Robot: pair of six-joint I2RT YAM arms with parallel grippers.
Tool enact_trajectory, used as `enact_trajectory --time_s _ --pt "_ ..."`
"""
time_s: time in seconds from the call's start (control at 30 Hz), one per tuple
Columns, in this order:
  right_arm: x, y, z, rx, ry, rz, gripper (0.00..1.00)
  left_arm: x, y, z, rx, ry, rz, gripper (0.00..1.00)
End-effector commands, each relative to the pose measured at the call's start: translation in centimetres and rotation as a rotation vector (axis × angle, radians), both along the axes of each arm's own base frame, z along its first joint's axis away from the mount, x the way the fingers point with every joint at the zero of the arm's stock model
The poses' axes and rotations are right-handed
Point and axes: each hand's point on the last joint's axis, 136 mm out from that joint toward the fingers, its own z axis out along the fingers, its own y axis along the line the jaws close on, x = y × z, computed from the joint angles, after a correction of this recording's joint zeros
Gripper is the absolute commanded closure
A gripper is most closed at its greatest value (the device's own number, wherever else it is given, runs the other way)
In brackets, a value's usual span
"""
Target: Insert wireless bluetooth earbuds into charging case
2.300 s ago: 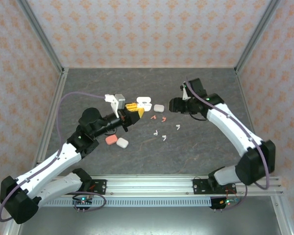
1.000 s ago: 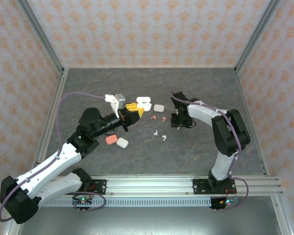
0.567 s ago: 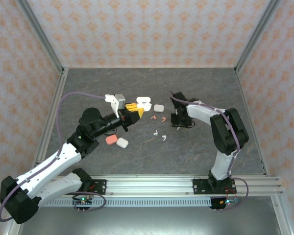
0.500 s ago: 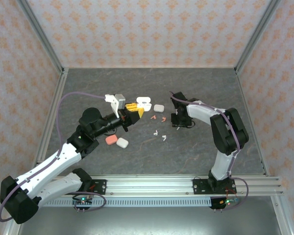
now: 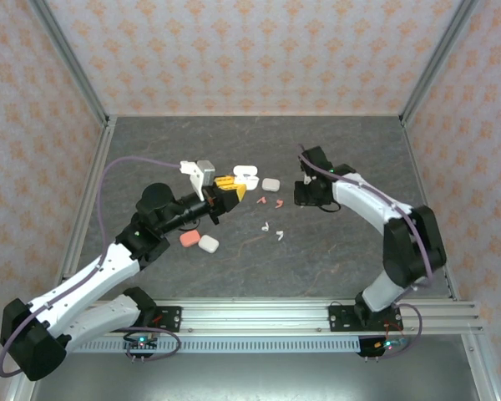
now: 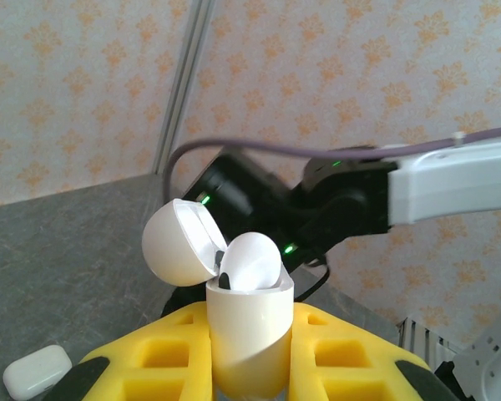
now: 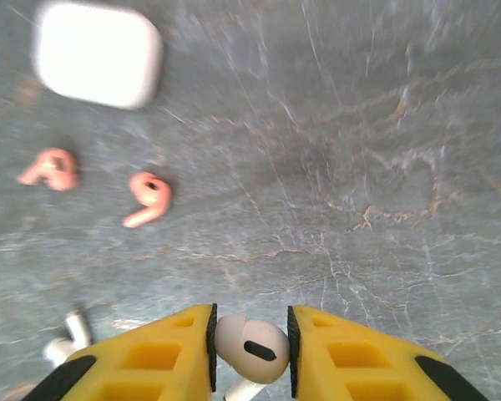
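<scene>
While the left gripper [image 5: 232, 190] clamps an open white case [image 6: 247, 334] between its yellow fingers [image 6: 171, 355], the lid [image 6: 179, 242] is flipped back to the left. A seated earbud [image 6: 250, 263], white, sits in the case's mouth. The right gripper [image 7: 250, 338] is narrow and pinches a held earbud [image 7: 252, 344], also white, between its finger pads; it is clear of the table [image 5: 359, 150]. From the top, the right gripper [image 5: 302, 196] sits right of centre, just right of the loose pieces. Two pink earbuds [image 7: 149, 196] lie side by side on the table, left of the right gripper, with a closed white case [image 7: 98, 54] just beyond them on the far side. Two loose white earbuds [image 5: 266, 225] lie nearer, close together, centre of the table. A pink case [image 5: 189, 239] and a second white case [image 5: 208, 244] sit touching, near-left, below the left arm.
</scene>
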Motion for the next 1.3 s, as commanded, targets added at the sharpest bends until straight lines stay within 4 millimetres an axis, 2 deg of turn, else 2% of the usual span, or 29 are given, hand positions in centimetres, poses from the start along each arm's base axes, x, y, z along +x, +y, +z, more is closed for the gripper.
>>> enact_trajectory --time_s 0.0,0.17,0.43,0.57,0.67,0.77,0.87,1.27 --pt "0.2 0.7 5.0 0.068 -0.131 0.045 0.72 0.0 -0.2 1.9 -0.042 -0.052 0.0 1.0" --pt "-0.5 2.2 11.6 0.168 -0.319 0.119 0.73 0.1 -0.7 1.8 -0.049 -0.048 -0.01 1.0" --pt "-3.5 5.4 21.1 0.299 -0.595 0.303 0.72 0.3 -1.6 1.6 -0.048 -0.041 -0.028 1.0" --pt "-5.1 6.7 24.9 0.367 -0.701 0.371 0.72 0.3 -1.9 1.6 -0.046 -0.038 -0.035 1.0" --pt "-6.0 7.5 26.9 0.405 -0.757 0.412 0.72 0.3 -2.1 1.5 -0.044 -0.036 -0.037 1.0" --pt "-7.0 8.4 28.2 0.439 -0.798 0.451 0.72 0.3 -2.3 1.5 -0.043 -0.038 -0.04 1.0" --pt "-7.7 9.1 28.8 0.456 -0.819 0.481 0.72 0.3 -2.5 1.6 -0.043 -0.038 -0.044 1.0" --pt "-7.8 10.7 27.9 0.476 -0.798 0.509 0.72 0.3 -2.6 1.7 -0.039 -0.04 -0.044 1.0"
